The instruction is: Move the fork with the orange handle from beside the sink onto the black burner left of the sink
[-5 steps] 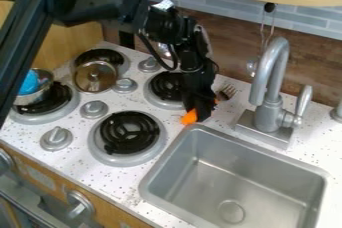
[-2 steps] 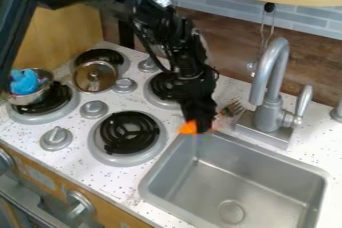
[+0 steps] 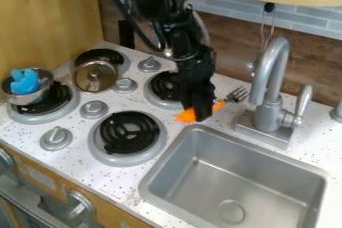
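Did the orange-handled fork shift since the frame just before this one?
Yes, up the image, away from the sink: its orange handle overlapped the sink's top-left corner then, and now shows above that corner.

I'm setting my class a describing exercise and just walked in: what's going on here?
The robot's gripper holds an orange-handled fork low over the counter, by the sink's far corner, its tines toward the faucet. A pot with a blue thing in it sits on a burner.
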Tool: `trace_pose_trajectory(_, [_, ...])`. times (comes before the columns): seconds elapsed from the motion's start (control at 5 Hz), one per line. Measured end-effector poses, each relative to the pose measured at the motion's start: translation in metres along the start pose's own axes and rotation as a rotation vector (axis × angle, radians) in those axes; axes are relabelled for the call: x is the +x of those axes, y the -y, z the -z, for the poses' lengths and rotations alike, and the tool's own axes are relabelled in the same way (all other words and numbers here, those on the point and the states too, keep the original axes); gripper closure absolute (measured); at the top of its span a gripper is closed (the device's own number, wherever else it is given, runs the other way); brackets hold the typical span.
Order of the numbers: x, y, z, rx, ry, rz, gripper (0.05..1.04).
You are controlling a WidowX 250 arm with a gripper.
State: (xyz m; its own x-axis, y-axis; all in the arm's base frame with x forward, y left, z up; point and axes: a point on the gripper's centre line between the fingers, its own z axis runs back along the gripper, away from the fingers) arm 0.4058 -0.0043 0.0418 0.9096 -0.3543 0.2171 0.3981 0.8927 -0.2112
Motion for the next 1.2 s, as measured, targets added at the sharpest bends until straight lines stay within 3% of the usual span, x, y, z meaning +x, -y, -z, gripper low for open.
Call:
trace_pose_trajectory(0.2, [-0.037,-0.009,-0.018,0.006,0.008,-0.019,0.625])
trace_pose_trajectory(0.6, [-0.078,-0.030,-0.023,0.032,0.002,-0.048,0.625])
trace_pose_trajectory(1.0, [-0.129,-0.099,-0.059,0.126,0.070,-0.252,0.625])
trace_pose_trajectory(1.2, [-0.139,-0.113,-0.067,0.166,0.065,-0.269,0.625])
